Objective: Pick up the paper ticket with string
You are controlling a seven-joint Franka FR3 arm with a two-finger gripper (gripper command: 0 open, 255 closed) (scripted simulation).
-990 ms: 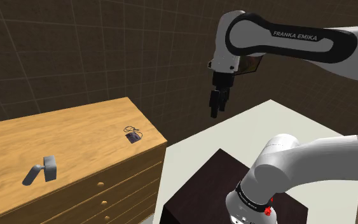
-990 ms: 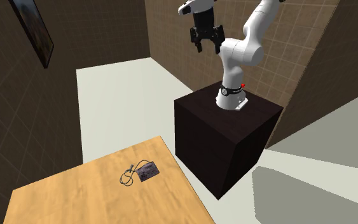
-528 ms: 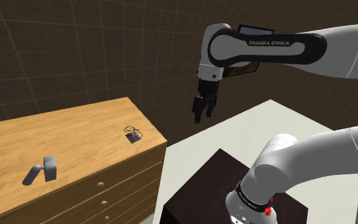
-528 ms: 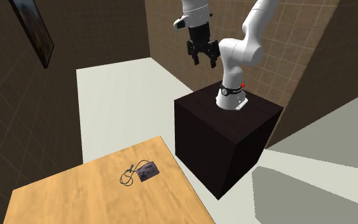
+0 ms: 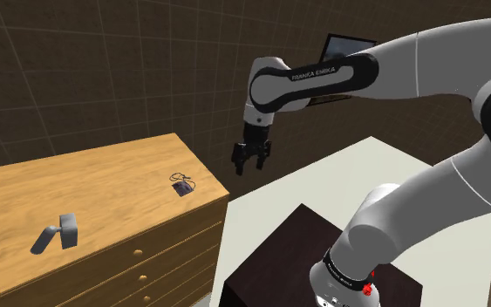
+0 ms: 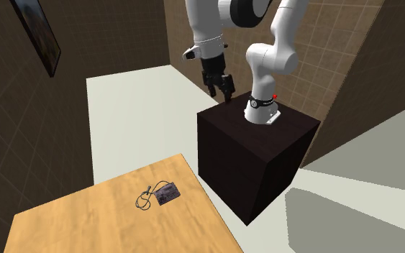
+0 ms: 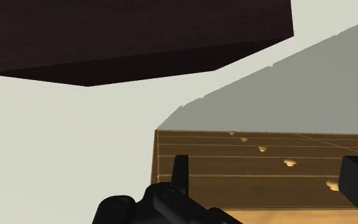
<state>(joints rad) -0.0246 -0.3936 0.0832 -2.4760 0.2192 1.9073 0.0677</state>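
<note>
Near the corner of the wooden surface (image 5: 78,187) lies the ticket (image 5: 181,186), flat, probably light and flimsy, its string (image 6: 144,200) looped beside it. My fingers (image 7: 180,173) hang spread, empty, well apart from it; I judge pinching the card's edge safest.

I'm watching the wooden tabletop (image 5: 95,187) carrying a ticket with string (image 5: 182,185) near its edge, grey object (image 5: 59,233) lying apart.

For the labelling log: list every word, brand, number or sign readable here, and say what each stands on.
"FRANKA EMIKA": white letters on a dark band of the arm, in the shoulder view.
The ticket on the wooden dresser: any print on it is too small to read.
No other text is legible.
</note>
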